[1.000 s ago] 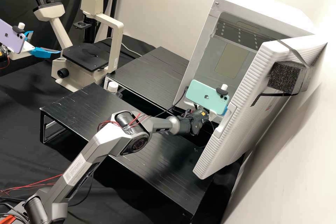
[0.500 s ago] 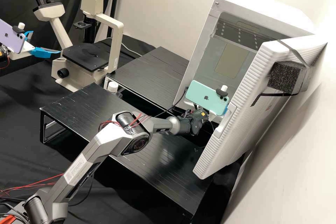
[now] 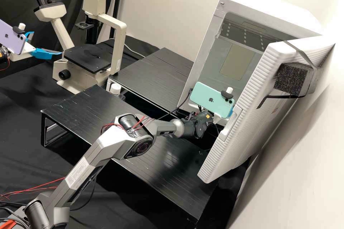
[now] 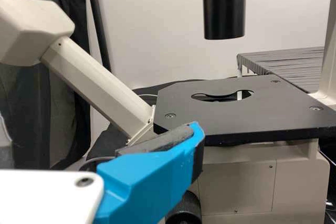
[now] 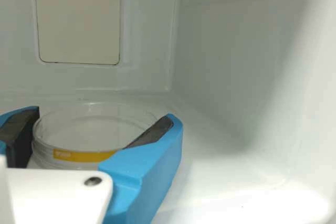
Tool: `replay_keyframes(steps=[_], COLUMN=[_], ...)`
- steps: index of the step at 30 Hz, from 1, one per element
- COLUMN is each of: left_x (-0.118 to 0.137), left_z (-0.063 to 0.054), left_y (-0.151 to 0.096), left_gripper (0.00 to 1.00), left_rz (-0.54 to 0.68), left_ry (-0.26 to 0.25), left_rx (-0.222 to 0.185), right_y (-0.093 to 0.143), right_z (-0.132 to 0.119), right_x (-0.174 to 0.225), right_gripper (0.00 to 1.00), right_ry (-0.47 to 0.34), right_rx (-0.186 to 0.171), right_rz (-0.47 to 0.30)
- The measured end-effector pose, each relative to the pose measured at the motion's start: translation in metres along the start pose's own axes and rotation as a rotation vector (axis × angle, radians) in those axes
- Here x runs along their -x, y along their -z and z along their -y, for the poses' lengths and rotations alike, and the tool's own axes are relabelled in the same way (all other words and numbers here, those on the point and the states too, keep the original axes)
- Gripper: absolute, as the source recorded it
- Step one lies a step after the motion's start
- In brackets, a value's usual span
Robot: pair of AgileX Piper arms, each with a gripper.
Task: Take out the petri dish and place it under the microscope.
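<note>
R gripper (image 3: 231, 111): fingers (image 5: 152, 163) wide apart, petri dish (image 5: 79, 155) btwn 'em, contact unclr.

A black-draped bench (image 3: 21, 121) carries a microscope (image 3: 117, 50), two slatted stands (image 3: 86, 111) and, it seems, a white cabinet (image 3: 265, 10).

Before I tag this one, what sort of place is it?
Probably a lab corner: a microscope, an open white incubator-like cabinet, and a clear petri dish inside it.
</note>
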Motion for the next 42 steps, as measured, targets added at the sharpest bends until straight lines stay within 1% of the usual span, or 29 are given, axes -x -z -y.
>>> replay_keyframes(steps=[4, 6, 9, 11, 15, 17, 19, 26, 27, 29, 33, 35, 37, 38, 42], left_x=[0.0, 0.0, 0.0, 0.0, 0.0, 0.0, 0.0, 0.0, 0.0, 0.0, 0.0, 0.0, 0.0, 0.0, 0.0], left_z=[0.0, 0.0, 0.0, 0.0, 0.0, 0.0, 0.0, 0.0, 0.0, 0.0, 0.0, 0.0, 0.0, 0.0, 0.0], left_y=[0.0, 0.0, 0.0, 0.0, 0.0, 0.0, 0.0, 0.0, 0.0, 0.0, 0.0, 0.0, 0.0, 0.0, 0.0], left_gripper=[1.0, 1.0, 1.0, 1.0, 1.0, 1.0, 1.0, 1.0, 1.0, 1.0, 1.0, 1.0, 1.0, 1.0, 1.0], left_rz=[0.0, 0.0, 0.0, 0.0, 0.0, 0.0, 0.0, 0.0, 0.0, 0.0, 0.0, 0.0, 0.0, 0.0, 0.0], left_ry=[0.0, 0.0, 0.0, 0.0, 0.0, 0.0, 0.0, 0.0, 0.0, 0.0, 0.0, 0.0, 0.0, 0.0, 0.0], left_rx=[0.0, 0.0, 0.0, 0.0, 0.0, 0.0, 0.0, 0.0, 0.0, 0.0, 0.0, 0.0, 0.0, 0.0, 0.0], right_y=[-0.001, -0.001, 0.001, 0.002, 0.002, 0.001, 0.0, 0.003, 0.003, 0.003, 0.002, 0.002, 0.003, 0.006, 0.018], right_z=[0.003, 0.002, -0.004, -0.008, -0.016, -0.018, -0.015, -0.004, 0.0, 0.004, 0.012, 0.015, 0.019, 0.022, 0.032], right_x=[0.005, 0.011, 0.025, 0.034, 0.053, 0.062, 0.071, 0.099, 0.106, 0.117, 0.144, 0.162, 0.176, 0.188, 0.221], right_gripper=[0.0, 0.0, 0.0, 0.0, 0.0, 0.0, 0.0, 0.0, 0.0, 0.0, 0.0, 0.0, 0.0, 0.0, 0.0], right_ry=[0.004, 0.006, 0.0, -0.01, -0.047, -0.064, -0.069, -0.089, -0.089, -0.096, -0.111, -0.13, -0.14, -0.148, -0.167], right_rx=[-0.023, -0.027, -0.032, -0.044, -0.101, -0.12, -0.122, -0.116, -0.121, -0.119, -0.148, -0.157, -0.168, -0.175, -0.184], right_rz=[-0.006, -0.015, -0.028, -0.041, -0.041, -0.027, -0.02, -0.053, -0.052, -0.057, -0.066, -0.095, -0.108, -0.127, -0.202])
